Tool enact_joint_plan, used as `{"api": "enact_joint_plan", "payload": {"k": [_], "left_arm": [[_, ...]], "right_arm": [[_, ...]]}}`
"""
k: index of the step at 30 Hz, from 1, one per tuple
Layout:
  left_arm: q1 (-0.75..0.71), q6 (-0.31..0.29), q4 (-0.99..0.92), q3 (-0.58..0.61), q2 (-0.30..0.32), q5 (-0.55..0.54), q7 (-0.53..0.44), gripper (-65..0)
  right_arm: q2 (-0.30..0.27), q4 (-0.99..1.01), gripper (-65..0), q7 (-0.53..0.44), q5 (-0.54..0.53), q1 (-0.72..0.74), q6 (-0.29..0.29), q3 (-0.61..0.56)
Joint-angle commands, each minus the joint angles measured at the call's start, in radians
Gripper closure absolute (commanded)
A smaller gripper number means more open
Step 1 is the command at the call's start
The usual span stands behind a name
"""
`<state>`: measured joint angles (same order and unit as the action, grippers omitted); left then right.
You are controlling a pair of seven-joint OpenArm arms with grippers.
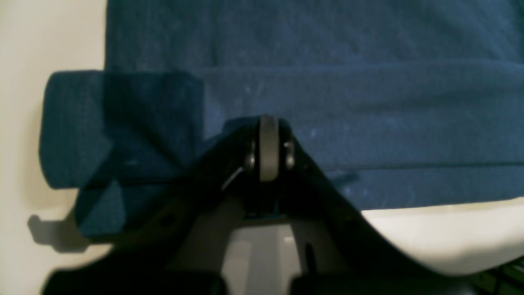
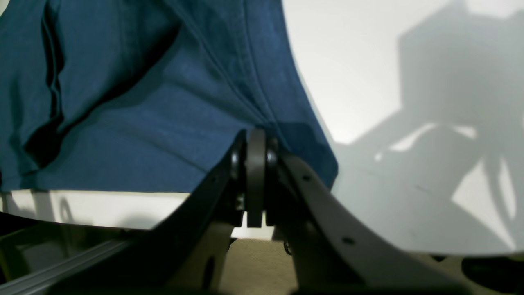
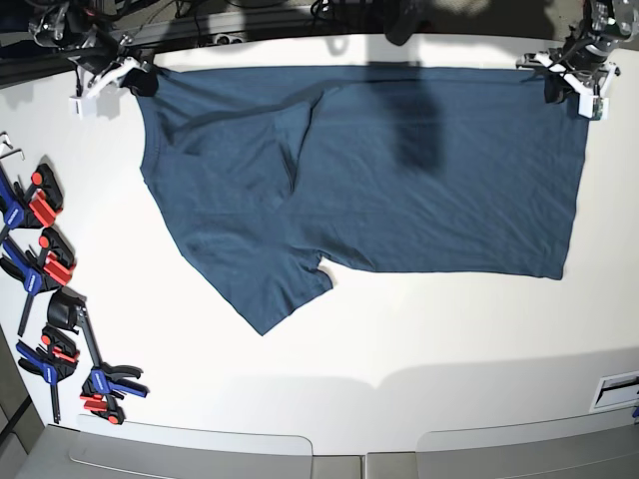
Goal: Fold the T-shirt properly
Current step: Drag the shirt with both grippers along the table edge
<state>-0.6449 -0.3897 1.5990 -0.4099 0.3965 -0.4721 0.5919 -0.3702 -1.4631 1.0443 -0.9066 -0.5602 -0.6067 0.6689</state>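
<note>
The dark navy-teal short-sleeved cotton T-shirt (image 3: 399, 170) lies spread on the white table (image 3: 399, 329), long axis running across the base view — one sleeve splays toward the near edge, the other is folded in over the body. Both arms sit at the far edge, one per far corner. The left gripper (image 1: 268, 143) has its jaws clamped together on the cloth edge near a corner; the right gripper (image 2: 256, 164) is likewise pinched onto a seamed edge at the opposite corner. Holding both far corners likely keeps that edge taut and straight, ready to carry it over for a fold. Red-and-blue clamps (image 3: 45, 269) lie well apart, unused.
</note>
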Motion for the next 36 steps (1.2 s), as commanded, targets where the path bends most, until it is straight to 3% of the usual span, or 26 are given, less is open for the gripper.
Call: {"api": "enact_joint_plan", "payload": {"k": [1, 10, 29, 36], "left_arm": [[-0.047, 0.024, -0.015, 0.003, 0.003, 0.061, 0.134, 0.0], [-0.101, 0.024, -0.015, 0.003, -0.015, 0.034, 0.134, 0.0], [-0.100, 0.024, -0.008, 0.003, -0.016, 0.033, 0.163, 0.0], [-0.101, 0.024, 0.097, 0.003, -0.016, 0.034, 0.163, 0.0]], "right_arm": [[-0.014, -0.003, 0.0, 0.022, 0.017, -0.011, 0.003, 0.018], [-0.014, -0.003, 0.0, 0.064, -0.067, -0.011, -0.018, 0.031], [-0.014, -0.054, 0.0, 0.063, -0.066, -0.010, -0.017, 0.031], [-0.015, -0.153, 0.0, 0.063, -0.066, -0.010, -0.017, 0.031]]}}
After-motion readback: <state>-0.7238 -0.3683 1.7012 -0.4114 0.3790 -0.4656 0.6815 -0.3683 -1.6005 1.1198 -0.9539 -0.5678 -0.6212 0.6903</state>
